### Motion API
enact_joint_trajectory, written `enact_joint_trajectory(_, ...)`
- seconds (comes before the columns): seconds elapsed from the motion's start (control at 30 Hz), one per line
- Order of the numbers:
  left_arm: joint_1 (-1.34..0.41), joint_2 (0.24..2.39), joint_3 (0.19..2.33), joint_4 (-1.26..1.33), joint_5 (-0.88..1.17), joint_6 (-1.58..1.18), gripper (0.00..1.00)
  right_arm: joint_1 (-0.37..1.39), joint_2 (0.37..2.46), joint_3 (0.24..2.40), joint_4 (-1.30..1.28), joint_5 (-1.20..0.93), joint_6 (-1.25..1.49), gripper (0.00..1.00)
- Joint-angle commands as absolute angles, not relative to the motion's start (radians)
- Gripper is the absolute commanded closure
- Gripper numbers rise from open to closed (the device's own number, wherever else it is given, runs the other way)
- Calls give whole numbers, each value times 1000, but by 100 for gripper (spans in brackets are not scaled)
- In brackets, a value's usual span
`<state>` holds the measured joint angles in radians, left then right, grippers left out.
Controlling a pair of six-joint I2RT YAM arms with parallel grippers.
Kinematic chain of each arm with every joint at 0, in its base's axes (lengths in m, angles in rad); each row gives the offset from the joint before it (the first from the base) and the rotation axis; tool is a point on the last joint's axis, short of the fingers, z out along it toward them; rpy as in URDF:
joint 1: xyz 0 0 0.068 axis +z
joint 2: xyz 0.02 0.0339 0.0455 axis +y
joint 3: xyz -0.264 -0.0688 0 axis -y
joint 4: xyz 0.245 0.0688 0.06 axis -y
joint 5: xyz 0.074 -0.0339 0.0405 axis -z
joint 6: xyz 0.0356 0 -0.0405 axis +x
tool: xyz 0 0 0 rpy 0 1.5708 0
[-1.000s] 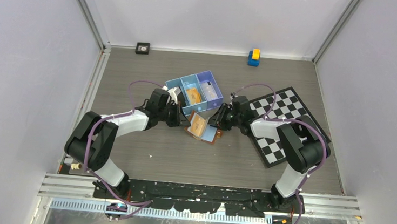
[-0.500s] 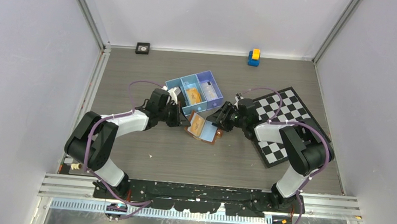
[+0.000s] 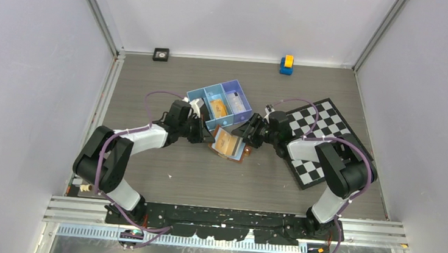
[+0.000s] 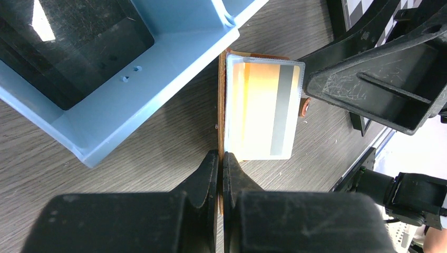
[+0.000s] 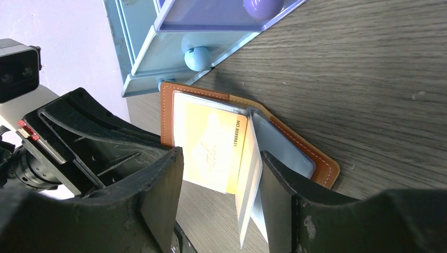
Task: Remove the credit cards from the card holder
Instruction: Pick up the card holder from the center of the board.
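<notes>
Card holder (image 5: 287, 147) open beside the tray (image 4: 158, 95).
Your left jaws pinch its edge; your right jaws stand apart astride the orange card (image 5: 211, 150).

Left gripper (image 4: 222, 158) pinches the card holder (image 4: 222, 105) by its brown edge; orange card (image 4: 261, 110) just beyond the fingertips, seemingly sleeved.

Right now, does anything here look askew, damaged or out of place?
Nothing spilled or damaged. One oddity: a pale card or sleeve stands on edge out of the open brown leather-like card holder, between the fingers of the open right gripper, while the orange credit card lies inside.
</notes>
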<state>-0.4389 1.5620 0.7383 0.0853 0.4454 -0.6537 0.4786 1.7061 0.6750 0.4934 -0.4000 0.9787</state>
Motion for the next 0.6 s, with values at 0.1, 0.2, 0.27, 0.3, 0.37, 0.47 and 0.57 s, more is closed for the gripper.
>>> enact_joint_trajectory(0.1, -437, 1561, 743, 130, 483, -669, 100, 494, 1730, 718, 524, -439, 980, 59)
enact_joint_trajectory(0.2, -437, 1574, 740, 162, 507, -685, 82, 497, 1734, 732, 489, -436, 962, 71)
enact_joint_trajectory(0.27, -438, 1585, 740, 175, 522, -691, 72, 497, 1729, 737, 477, -431, 955, 77)
enact_joint_trajectory(0.3, -437, 1593, 739, 183, 530, -694, 69, 498, 1728, 737, 474, -430, 953, 80)
enact_joint_trajectory(0.37, -437, 1606, 742, 194, 545, -698, 65, 499, 1729, 740, 467, -429, 948, 83)
enact_joint_trajectory(0.47, -439, 1628, 748, 209, 564, -705, 62, 503, 1732, 748, 456, -429, 939, 89)
enact_joint_trajectory(0.57, -440, 1647, 752, 224, 582, -714, 61, 510, 1732, 755, 440, -424, 929, 92)
